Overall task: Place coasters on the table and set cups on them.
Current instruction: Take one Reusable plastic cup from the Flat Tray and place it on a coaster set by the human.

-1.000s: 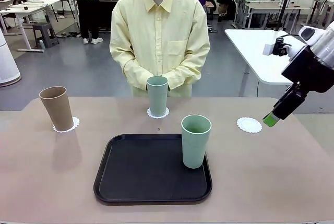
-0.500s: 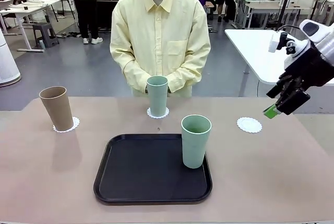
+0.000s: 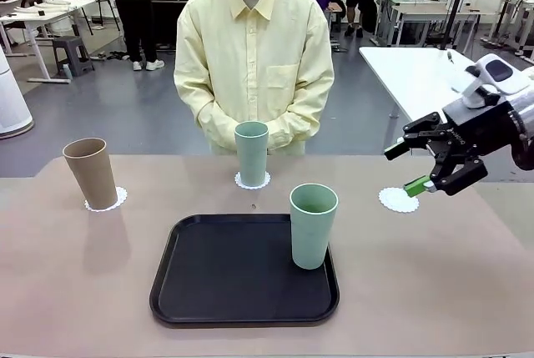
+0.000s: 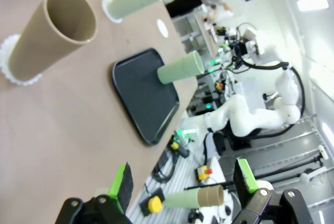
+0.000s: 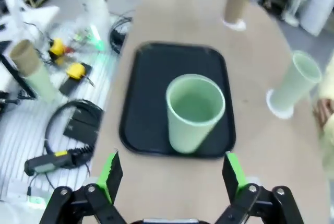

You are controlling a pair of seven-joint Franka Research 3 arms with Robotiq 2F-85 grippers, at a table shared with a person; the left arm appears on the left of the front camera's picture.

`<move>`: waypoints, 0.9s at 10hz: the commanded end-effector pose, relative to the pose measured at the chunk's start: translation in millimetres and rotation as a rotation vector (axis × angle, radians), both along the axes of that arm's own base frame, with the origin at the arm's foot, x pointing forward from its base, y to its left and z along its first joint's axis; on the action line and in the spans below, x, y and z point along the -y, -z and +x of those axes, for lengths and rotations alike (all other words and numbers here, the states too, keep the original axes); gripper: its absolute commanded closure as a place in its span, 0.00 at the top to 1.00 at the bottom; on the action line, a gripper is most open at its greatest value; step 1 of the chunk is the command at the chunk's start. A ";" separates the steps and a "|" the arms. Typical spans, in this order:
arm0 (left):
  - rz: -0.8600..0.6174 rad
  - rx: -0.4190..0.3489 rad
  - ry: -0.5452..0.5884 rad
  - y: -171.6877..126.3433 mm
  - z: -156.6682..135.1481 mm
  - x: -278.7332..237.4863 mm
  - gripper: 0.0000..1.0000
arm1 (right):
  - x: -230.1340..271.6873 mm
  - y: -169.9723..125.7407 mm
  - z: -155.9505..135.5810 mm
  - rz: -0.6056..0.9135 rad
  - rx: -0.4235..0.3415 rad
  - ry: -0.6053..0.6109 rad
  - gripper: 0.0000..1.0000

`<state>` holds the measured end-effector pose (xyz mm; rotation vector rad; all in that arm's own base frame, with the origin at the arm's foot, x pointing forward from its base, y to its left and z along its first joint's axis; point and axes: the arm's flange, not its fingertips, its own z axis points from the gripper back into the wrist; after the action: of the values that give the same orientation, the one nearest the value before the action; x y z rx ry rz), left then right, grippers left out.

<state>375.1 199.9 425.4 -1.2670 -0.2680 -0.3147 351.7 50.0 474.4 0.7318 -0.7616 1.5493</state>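
On the beige table (image 3: 75, 283) a tan cup (image 3: 90, 173) stands on a coaster (image 3: 108, 201) at the far left. A sage green cup (image 3: 251, 153) stands on a second coaster (image 3: 252, 182) at the far middle. Another green cup (image 3: 313, 225) stands upright on the right part of the black tray (image 3: 225, 279). A third coaster (image 3: 398, 199) lies bare at the far right. My right gripper (image 3: 405, 168) hovers open high above that coaster, turned towards the tray cup (image 5: 194, 112), which sits ahead between its fingers. My left gripper (image 4: 182, 182) is open and empty, off the table's near edge.
A person in a yellow shirt stands at the far edge, hands (image 3: 250, 128) folded just behind the middle cup. A white table (image 3: 409, 74) stands behind at the right. Cables and gear lie on the floor (image 5: 62, 130) beside the table.
My right gripper has swung from pointing down at the far right to a slant, moving left over the bare coaster. Cups, coasters and tray have not moved.
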 end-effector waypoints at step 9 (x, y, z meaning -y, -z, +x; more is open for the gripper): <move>0.001 -0.011 -0.014 -2.5 -0.1 0.8 1.00 | 3.2 12.1 3.8 0.005 -0.007 0.008 1.00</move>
<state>374.9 200.2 425.4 -1.2668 -0.2685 -0.3139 350.1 47.2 475.2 0.7097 -0.7215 1.5354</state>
